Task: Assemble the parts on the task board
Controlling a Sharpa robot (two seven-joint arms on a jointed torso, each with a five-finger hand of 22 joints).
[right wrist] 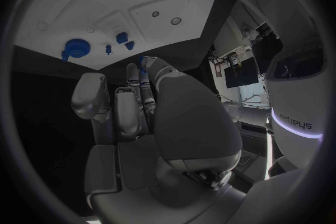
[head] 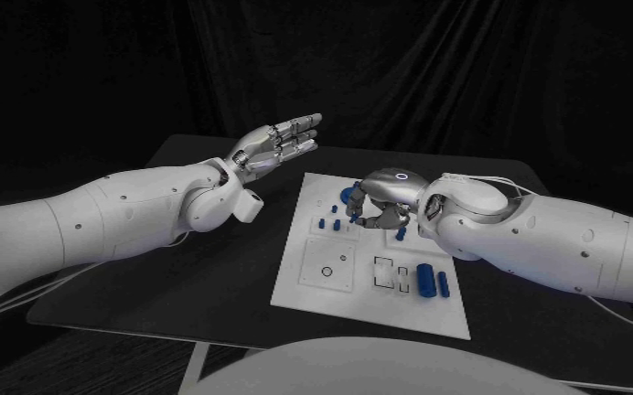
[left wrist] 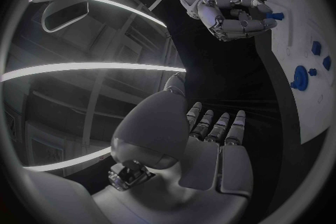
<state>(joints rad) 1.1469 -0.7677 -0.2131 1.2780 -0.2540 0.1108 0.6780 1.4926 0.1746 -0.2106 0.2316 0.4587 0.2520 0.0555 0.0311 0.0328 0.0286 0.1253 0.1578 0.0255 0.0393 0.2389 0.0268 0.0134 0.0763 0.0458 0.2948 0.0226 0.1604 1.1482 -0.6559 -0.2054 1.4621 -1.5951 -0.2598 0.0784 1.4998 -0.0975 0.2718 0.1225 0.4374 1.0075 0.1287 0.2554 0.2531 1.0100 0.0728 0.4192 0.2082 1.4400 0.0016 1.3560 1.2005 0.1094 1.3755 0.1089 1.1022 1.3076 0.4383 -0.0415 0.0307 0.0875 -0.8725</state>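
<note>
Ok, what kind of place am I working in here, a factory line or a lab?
Likely a lab or demo test cell, not a line: a lone black table ringed by black curtains, holding one white task board with small blue parts, and bright strip lights overhead.

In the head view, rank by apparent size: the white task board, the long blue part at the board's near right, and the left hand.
1. White task board, by far the largest.
2. Silver left hand.
3. Long blue part, the smallest.
</note>
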